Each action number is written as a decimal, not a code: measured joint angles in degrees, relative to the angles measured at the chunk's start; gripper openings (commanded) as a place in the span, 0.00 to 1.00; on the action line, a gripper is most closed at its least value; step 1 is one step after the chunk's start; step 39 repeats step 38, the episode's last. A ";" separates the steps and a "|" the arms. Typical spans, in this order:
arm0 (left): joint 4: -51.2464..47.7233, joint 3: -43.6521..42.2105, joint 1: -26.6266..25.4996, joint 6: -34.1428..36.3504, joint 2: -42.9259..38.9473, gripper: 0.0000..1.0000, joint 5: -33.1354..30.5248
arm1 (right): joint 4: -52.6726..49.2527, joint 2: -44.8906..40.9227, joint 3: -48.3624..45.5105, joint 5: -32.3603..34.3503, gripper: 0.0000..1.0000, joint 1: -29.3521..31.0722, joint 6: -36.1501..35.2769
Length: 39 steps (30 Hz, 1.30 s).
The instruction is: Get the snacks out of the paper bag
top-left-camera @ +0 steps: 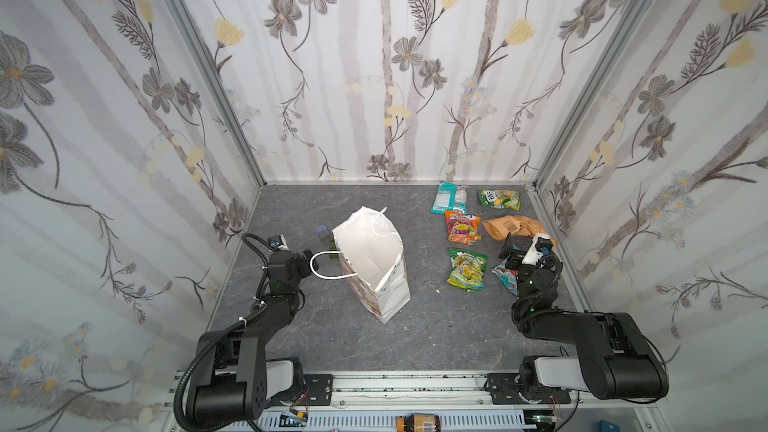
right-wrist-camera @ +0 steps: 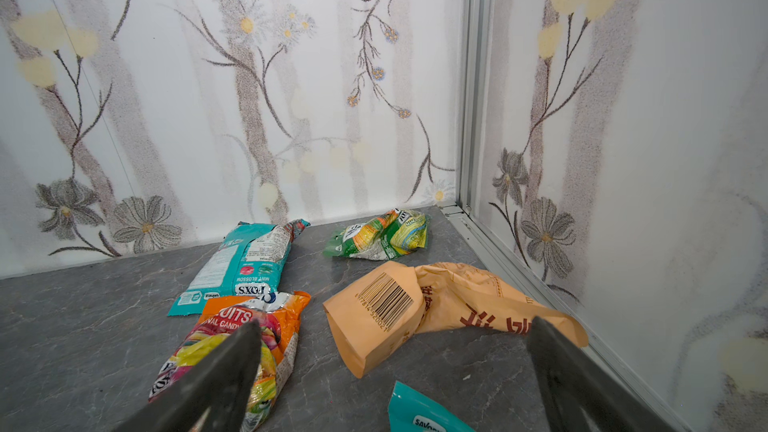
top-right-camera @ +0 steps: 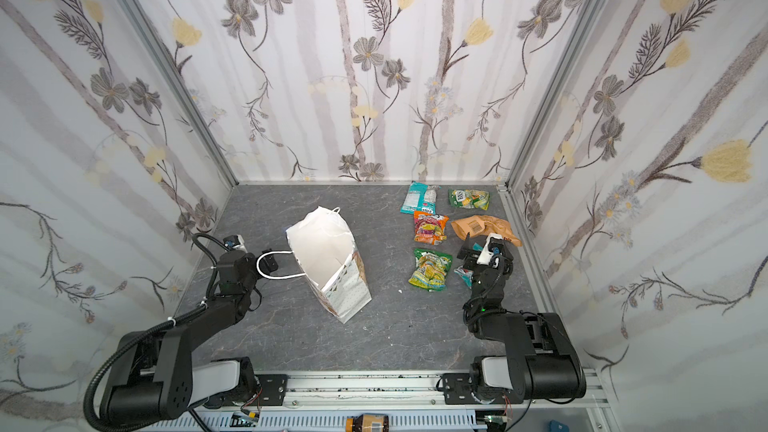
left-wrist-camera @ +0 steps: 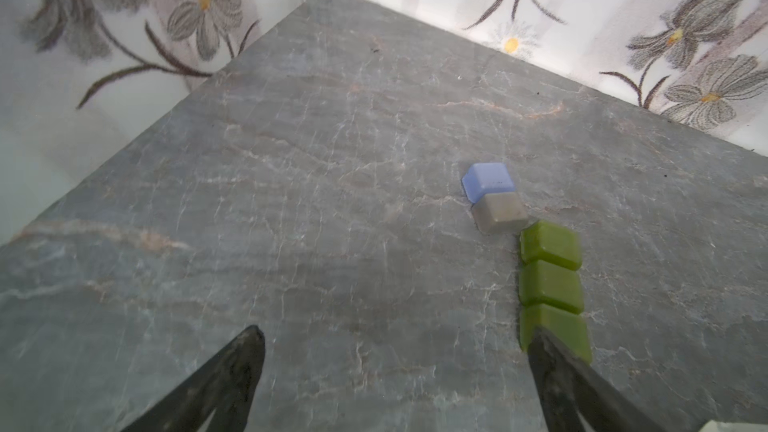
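Left gripper (left-wrist-camera: 397, 331) spread beside bag (top-left-camera: 390, 288) handle, likely to steady it; right gripper (right-wrist-camera: 395, 324) spread above unloaded packets (top-left-camera: 463, 227).

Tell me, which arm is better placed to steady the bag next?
Probably the left. The left tool, open, is right beside the bag. The right tool, also open, hangs over the snacks, apart from the bag.
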 measured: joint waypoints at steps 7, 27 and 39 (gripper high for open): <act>10.64 0.00 0.22 3.26 8.96 1.00 0.87 | 0.00 0.00 0.02 0.02 1.00 0.00 0.00; 20.22 1.25 -0.94 8.26 15.19 1.00 8.44 | -0.02 0.00 0.04 0.02 1.00 0.00 0.00; 19.26 1.53 -1.25 9.64 15.19 1.00 10.95 | -0.35 0.28 0.63 0.00 1.00 0.31 -0.04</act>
